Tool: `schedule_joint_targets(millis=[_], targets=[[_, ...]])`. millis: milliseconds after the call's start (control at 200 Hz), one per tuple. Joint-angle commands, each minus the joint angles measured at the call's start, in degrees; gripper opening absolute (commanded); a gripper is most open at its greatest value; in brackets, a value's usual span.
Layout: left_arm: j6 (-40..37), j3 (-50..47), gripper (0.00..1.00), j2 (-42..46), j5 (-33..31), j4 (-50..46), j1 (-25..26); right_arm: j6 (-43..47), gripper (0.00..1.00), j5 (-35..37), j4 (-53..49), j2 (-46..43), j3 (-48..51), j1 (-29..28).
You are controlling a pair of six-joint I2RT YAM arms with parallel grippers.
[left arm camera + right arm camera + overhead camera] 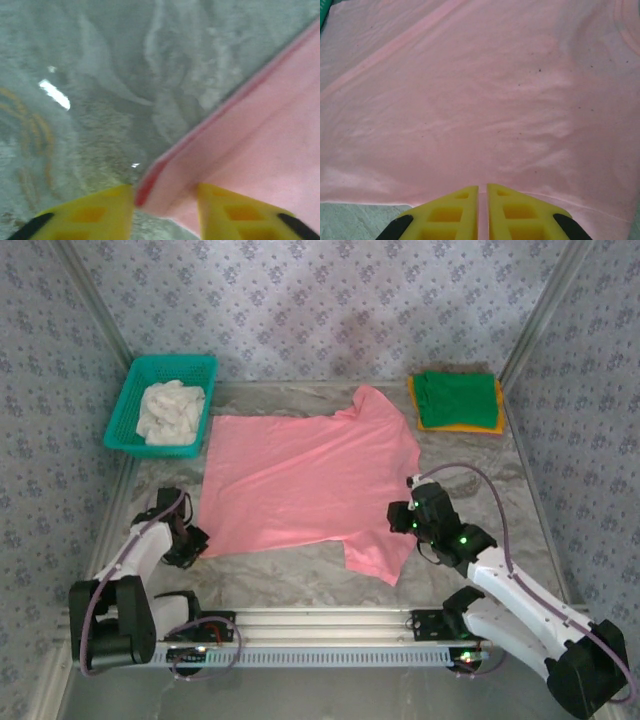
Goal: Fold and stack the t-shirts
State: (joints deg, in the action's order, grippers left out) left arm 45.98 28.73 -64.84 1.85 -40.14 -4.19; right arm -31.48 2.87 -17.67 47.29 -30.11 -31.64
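Since the salmon-pink shirt lay flat at table centre, light and limp, we judged its corners and edges the sound holds. We found the left gripper open astride the near hem corner. The right gripper was almost closed, empty, above the shirt by the near sleeve. At far right, the green shirt hid most of the orange-yellow shirt.
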Motion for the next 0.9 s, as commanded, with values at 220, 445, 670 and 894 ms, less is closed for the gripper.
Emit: schedule_joint_targets(millis=[220, 445, 670, 894], targets=[[-2.97, 1.66, 0.0, 4.8, -0.44, 1.56, 0.34, -4.81, 0.18, -1.25, -10.35, 0.92, -2.2, 0.7], [-4.12, 3.7, 0.0, 3.85, 0.75, 0.63, 0.37, -18.85, 0.34, -7.06, -28.56, 2.15, -3.85, -3.22], [-4.06, 3.63, 0.0, 2.69, 3.61, 3.09, 0.32, -32.86, 0.51, -11.7, -36.08, -3.67, 1.4, -8.89], [-4.71, 3.2, 0.0, 2.61, 4.26, 3.92, 0.32, -33.9, 0.47, -19.14, -20.82, -4.85, 9.61, -8.95]])
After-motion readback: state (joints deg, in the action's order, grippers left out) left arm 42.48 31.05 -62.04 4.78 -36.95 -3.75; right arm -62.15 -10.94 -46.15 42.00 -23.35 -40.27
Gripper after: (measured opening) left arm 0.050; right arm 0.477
